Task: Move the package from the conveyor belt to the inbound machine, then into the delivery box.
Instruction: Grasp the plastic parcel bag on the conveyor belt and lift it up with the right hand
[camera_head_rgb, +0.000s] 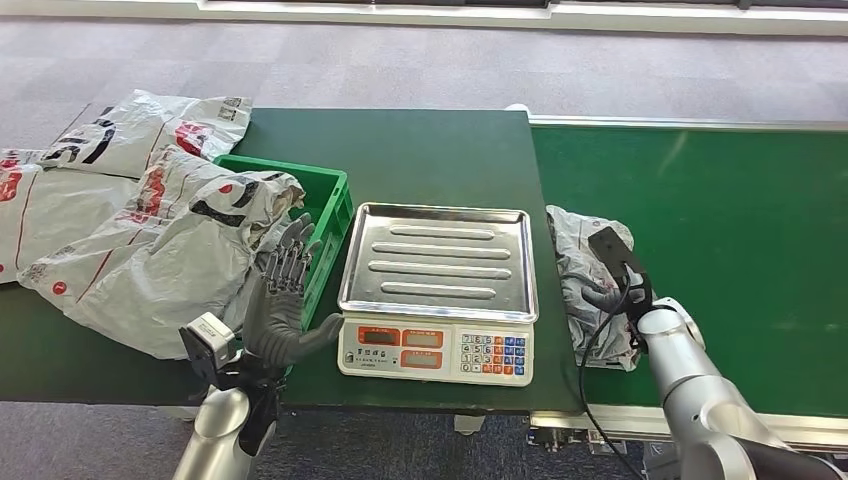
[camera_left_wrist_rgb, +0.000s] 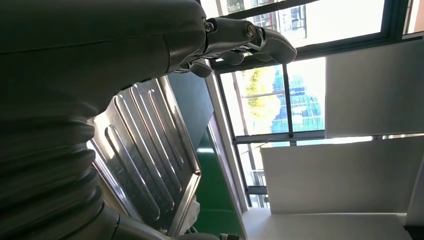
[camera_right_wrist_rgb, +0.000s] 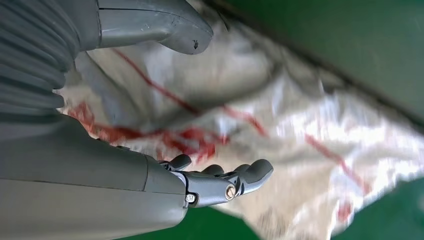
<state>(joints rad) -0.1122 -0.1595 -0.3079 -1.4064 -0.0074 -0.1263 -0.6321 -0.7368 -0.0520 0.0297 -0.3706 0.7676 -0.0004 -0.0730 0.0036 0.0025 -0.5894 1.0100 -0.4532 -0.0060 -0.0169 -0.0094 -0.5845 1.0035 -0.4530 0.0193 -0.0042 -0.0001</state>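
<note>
A crumpled grey-white package (camera_head_rgb: 578, 258) with red print (camera_right_wrist_rgb: 280, 115) lies at the left edge of the green conveyor belt (camera_head_rgb: 720, 230). My right hand (camera_head_rgb: 622, 288) is over its near right side. In the right wrist view that hand (camera_right_wrist_rgb: 75, 165) has thumb and fingers apart, with the package between and below them; I cannot tell if they touch it. The inbound machine is a scale (camera_head_rgb: 437, 352) with a bare steel tray (camera_head_rgb: 440, 260) (camera_left_wrist_rgb: 145, 150). My left hand (camera_head_rgb: 285, 300) (camera_left_wrist_rgb: 75, 75) is raised between scale and crate, fingers spread, holding nothing.
A green crate (camera_head_rgb: 335, 195) stands left of the scale, with large white mail bags (camera_head_rgb: 150, 230) draped over it and piled across the dark green table (camera_head_rgb: 420, 150). A black cable (camera_head_rgb: 590, 370) hangs by my right forearm.
</note>
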